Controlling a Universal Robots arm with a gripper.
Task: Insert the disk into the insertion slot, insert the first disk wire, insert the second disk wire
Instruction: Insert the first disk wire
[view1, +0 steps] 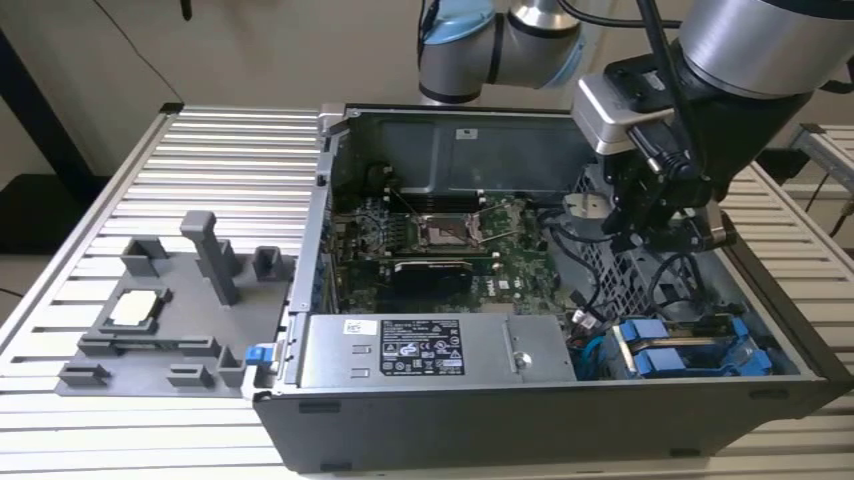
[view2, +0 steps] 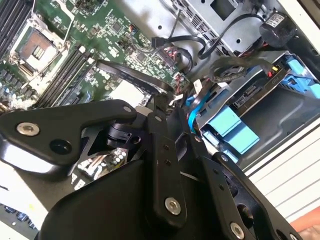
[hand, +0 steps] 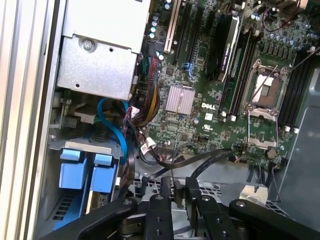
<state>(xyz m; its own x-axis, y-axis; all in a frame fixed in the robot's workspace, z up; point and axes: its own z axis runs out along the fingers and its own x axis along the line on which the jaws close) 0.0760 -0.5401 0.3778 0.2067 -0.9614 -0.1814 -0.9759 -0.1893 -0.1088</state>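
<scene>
The disk (view1: 681, 352), in its bright blue frame, sits inside the insertion slot (view1: 747, 335), the grey drive cage at the case's near corner on the exterior view's right. Its blue frame also appears in both wrist views (view2: 231, 127) (hand: 87, 170), and the silver body with a label lies above the frame in the second wrist view. My gripper (view1: 650, 232) hangs inside the open case just behind the cage. Its fingers stand close together (view2: 159, 102) (hand: 178, 182) on the end of a flat black wire (view2: 130, 75) (hand: 210, 157) that runs back to the motherboard.
A silver power supply box (view1: 427, 350) with a white sticker fills the case's front. The green motherboard (view1: 441, 240) lies behind it. A blue cable (hand: 117, 130) and loose black cables crowd the cage. A grey fixture plate (view1: 160, 320) lies on the slatted table at the exterior view's left.
</scene>
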